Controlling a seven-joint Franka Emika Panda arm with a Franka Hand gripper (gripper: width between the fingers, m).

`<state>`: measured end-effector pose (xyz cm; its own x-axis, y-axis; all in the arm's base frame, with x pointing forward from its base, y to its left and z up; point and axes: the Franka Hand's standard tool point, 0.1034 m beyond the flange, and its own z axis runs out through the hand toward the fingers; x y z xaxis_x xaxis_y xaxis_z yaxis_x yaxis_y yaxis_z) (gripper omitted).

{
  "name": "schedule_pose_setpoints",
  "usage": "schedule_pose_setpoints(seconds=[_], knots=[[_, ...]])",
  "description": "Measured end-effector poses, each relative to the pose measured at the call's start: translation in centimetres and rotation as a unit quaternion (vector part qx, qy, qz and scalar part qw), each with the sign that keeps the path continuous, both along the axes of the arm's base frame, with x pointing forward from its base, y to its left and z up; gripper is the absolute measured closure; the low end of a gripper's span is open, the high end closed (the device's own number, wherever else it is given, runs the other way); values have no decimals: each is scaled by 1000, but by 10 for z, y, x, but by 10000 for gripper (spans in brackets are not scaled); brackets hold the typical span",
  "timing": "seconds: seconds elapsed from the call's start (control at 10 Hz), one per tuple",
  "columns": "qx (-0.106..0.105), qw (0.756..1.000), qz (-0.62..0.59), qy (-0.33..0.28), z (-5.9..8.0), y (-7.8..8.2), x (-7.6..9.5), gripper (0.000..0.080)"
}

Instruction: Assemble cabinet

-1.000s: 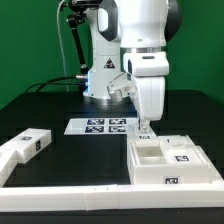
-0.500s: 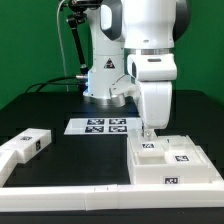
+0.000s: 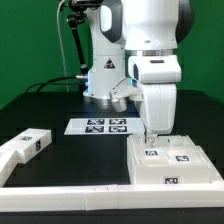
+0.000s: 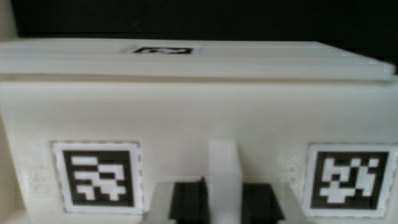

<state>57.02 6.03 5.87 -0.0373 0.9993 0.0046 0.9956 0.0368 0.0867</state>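
Note:
The white cabinet shell (image 3: 171,172) lies at the exterior view's right, with a tag on its front. My gripper (image 3: 150,135) stands straight above its left compartment. It is shut on a thin upright rib of a tagged drawer-like block (image 3: 152,153), which sits low in that compartment. A second tagged block (image 3: 184,158) lies in the right compartment. In the wrist view my gripper (image 4: 222,196) has dark fingers (image 4: 183,203) pressed to both sides of the white rib (image 4: 222,165), with one tag on each side. Beyond it stands the shell wall (image 4: 196,85).
Another small white tagged block (image 3: 26,146) lies at the exterior view's left. The marker board (image 3: 104,125) lies in the middle in front of the robot base. A long low white rail (image 3: 70,196) runs along the front edge.
My gripper has moved to the exterior view's right and toward its camera, carrying the tagged block into the shell's left compartment, which showed open a second ago.

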Motion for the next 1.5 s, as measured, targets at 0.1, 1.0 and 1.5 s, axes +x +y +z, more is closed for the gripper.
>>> schedule_pose_setpoints(seconds=[0.1, 1.0, 1.5], knots=[[1, 1000, -1, -3, 0, 0, 9, 726], [-2, 1000, 2, 1, 2, -4, 11, 406], [1, 1000, -14, -20, 14, -12, -12, 19]])
